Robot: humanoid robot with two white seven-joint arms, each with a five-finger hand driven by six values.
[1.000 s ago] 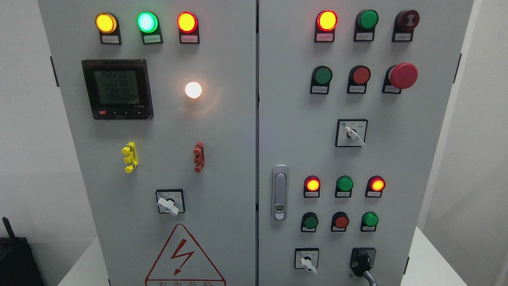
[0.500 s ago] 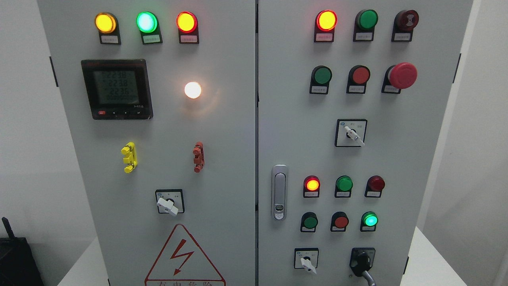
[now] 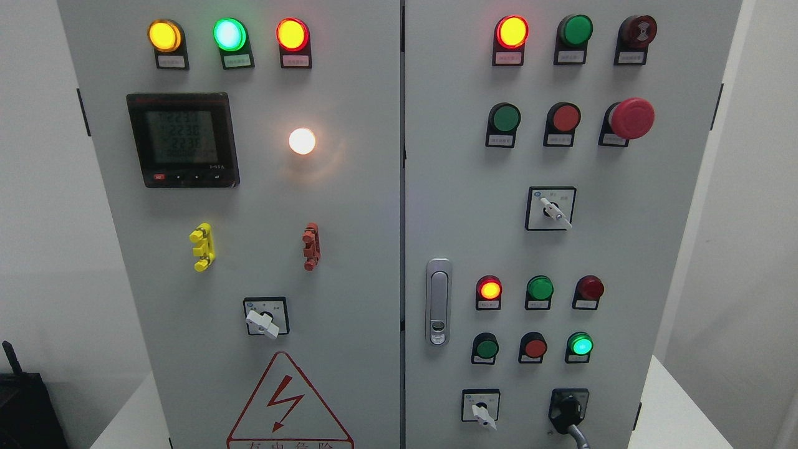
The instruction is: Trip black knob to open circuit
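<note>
The black knob [image 3: 567, 410] sits at the bottom right of the grey cabinet's right door [image 3: 623, 262], its grey-tipped handle pointing down and to the right. Above it, a green button [image 3: 580, 344] is lit and the red lamp [image 3: 589, 287] above that is dark. The red lamp [image 3: 490, 289] to the left glows. Neither of my hands is in view.
A white selector switch [image 3: 480, 411] sits left of the black knob, another [image 3: 552, 209] higher up. A red mushroom stop button [image 3: 631, 118] juts out at upper right. The door latch [image 3: 438, 302] is at the seam. A black device [image 3: 25, 405] stands at lower left.
One second ago the right red lamp in the lower group was lit and the green button below it dark; half a second ago they swapped. The view shifted slightly left.
</note>
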